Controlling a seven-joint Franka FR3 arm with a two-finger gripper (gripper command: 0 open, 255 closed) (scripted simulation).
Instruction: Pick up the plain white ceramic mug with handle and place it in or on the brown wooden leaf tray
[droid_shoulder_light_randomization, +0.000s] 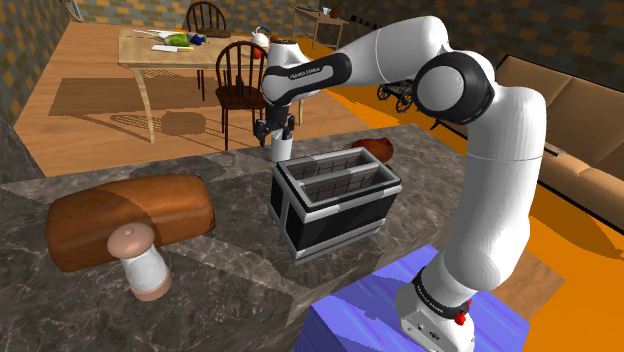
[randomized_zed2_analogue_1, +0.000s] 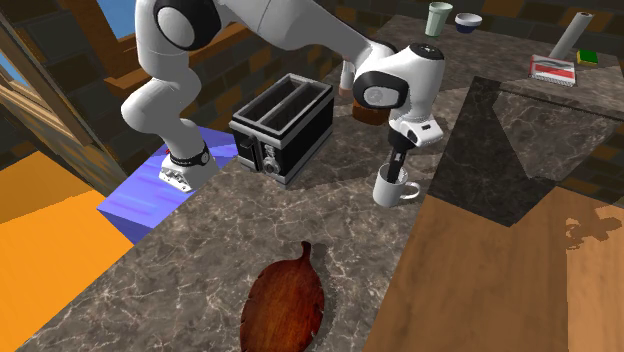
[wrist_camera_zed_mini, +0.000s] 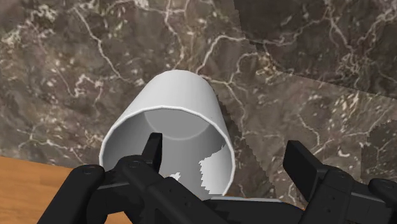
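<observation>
White mug (wrist_camera_zed_mini: 172, 95) on counter (wrist_camera_zed_mini: 305, 76), one gripper (wrist_camera_zed_mini: 226, 147) finger inside

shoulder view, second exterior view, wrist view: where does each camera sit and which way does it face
Shoulder view: beside and behind the stand, looking down over the counter; the arm reaches to the mug.
Second exterior view: across the counter, facing back at the arm; arm, stand and claw show.
Wrist view: on the claw, looking into the mug; both fingers show, apart.
Shared: both outside views show the toaster and mug.
</observation>
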